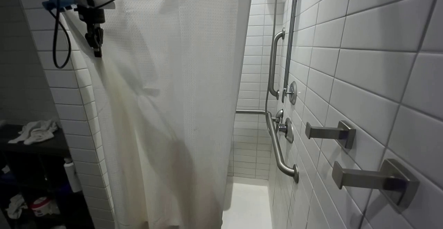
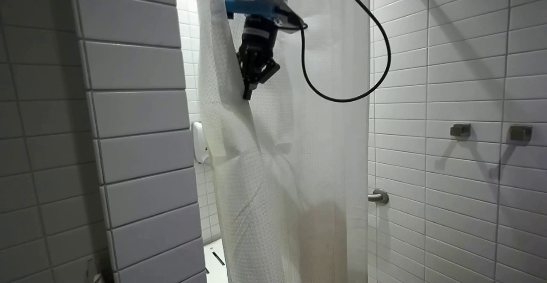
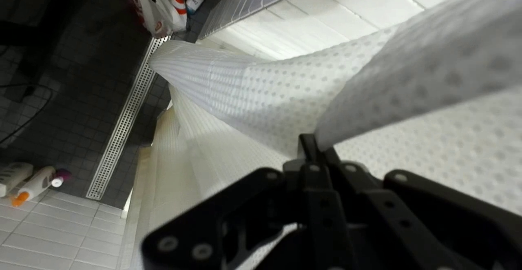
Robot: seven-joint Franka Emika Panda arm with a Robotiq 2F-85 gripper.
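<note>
A white textured shower curtain [image 1: 197, 83] hangs across the stall. Pinched near its edge, it is held by my black gripper [image 1: 98, 52], whose fingers point down. In an exterior view the gripper [image 2: 247, 93] sits at the curtain's free edge, with folds spreading below the fingertips. In the wrist view the jaws are closed together, and a fold of the curtain [image 3: 391, 78] comes out from between the fingertips. How much cloth is gripped cannot be seen.
A tiled wall end [image 2: 145, 146] stands beside the curtain. Metal hooks [image 1: 377, 180] and a grab bar [image 1: 277, 146] stick out from the tiled wall. In the wrist view a floor drain [image 3: 126, 119], bottles [image 3: 38, 182] and a plastic bag [image 3: 159, 7] lie below. A dark shelf [image 1: 34, 146] holds cloths.
</note>
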